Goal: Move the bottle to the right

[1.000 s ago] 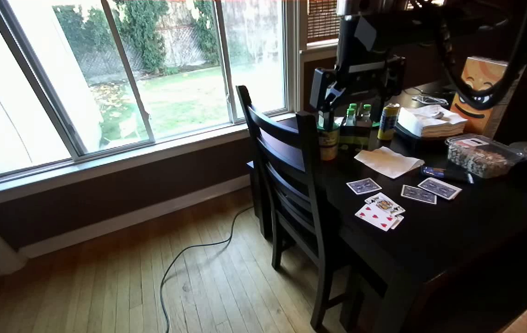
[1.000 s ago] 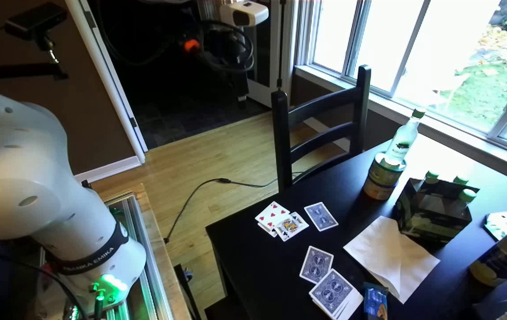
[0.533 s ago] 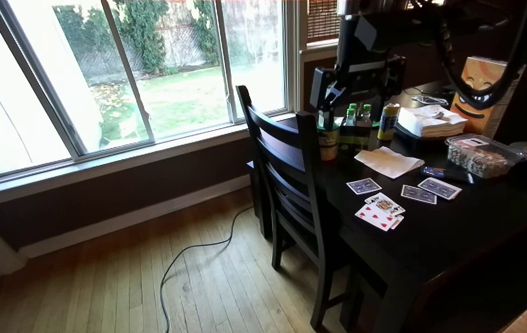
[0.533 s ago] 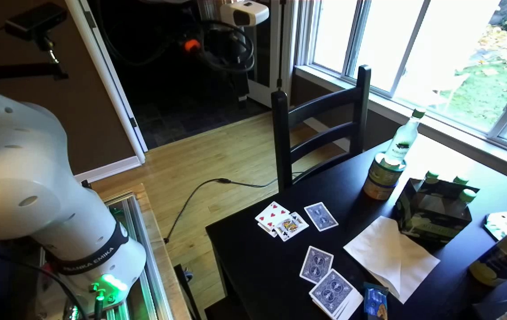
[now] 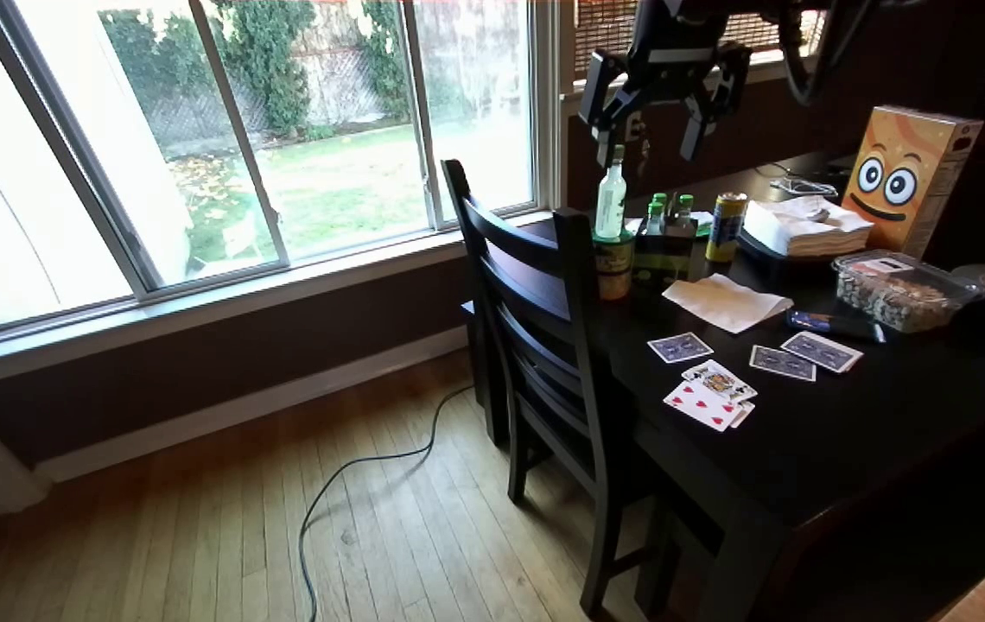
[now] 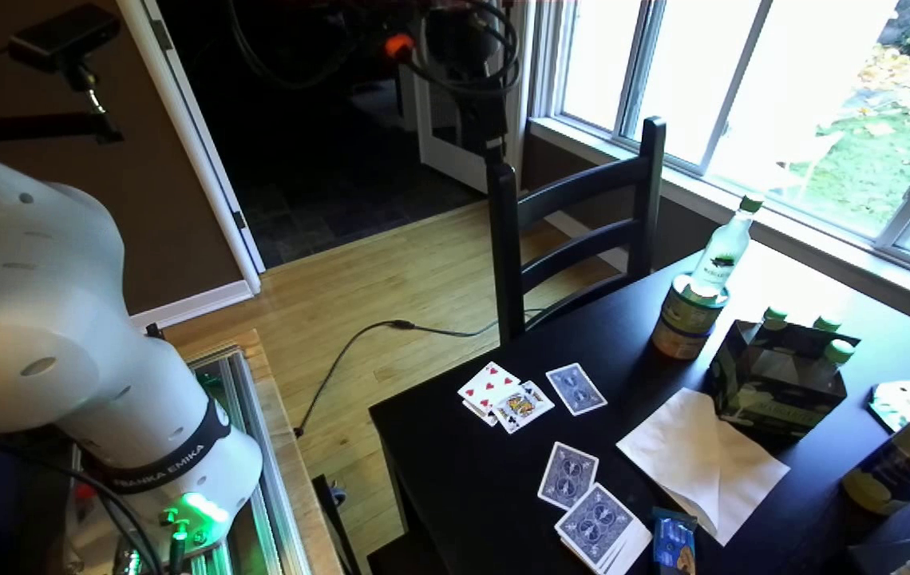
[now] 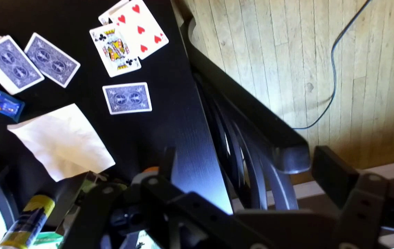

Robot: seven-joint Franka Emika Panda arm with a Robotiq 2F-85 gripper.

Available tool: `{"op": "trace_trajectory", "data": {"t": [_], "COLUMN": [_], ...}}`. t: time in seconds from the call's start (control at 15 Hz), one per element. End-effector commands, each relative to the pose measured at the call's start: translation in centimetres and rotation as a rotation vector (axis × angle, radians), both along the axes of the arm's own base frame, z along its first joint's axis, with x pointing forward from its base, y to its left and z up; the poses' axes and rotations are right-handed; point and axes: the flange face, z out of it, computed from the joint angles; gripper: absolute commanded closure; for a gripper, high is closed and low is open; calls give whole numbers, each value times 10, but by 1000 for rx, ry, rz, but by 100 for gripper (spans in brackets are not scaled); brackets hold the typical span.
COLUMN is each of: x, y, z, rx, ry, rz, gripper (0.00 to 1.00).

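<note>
The slim pale green bottle [image 5: 611, 206] stands upright on a stack of two short cans [image 5: 614, 269] near the table corner. It also shows in an exterior view [image 6: 720, 254], leaning only by the camera's angle. In the wrist view a strip of its label [image 7: 146, 241] shows behind my gripper's linkage. My gripper [image 5: 652, 147] is open, with nothing between its fingers. It hangs higher than the cans, and in an exterior view one fingertip overlaps the bottle's cap. In the other views the gripper [image 6: 495, 148] stands apart from the bottle, and the chair lies below its open fingers [image 7: 333, 173].
A dark chair [image 5: 575, 285] stands at the table edge by the cans. A dark green carton of green-capped bottles [image 6: 778, 379] is beside them. A napkin [image 6: 702, 463], playing cards [image 6: 507, 397], a yellow and blue can [image 5: 726, 227] and an orange box [image 5: 907, 181] are on the table.
My gripper has risen and, in an exterior view, moved to the right. It no longer covers the bottle in an exterior view. The bottle and the other things have not moved.
</note>
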Motion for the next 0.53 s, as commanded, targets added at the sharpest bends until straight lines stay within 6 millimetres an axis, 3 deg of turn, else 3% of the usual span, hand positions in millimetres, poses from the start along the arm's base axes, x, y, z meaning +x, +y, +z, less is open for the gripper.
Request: {"op": "trace_trajectory", "data": {"t": [0.0, 0.47], "x": [54, 127], "y": [-20, -77], "z": [11, 29], "rx": [-31, 12], "ry": [-20, -46], "rz": [1, -42], "gripper": [0, 0]}}
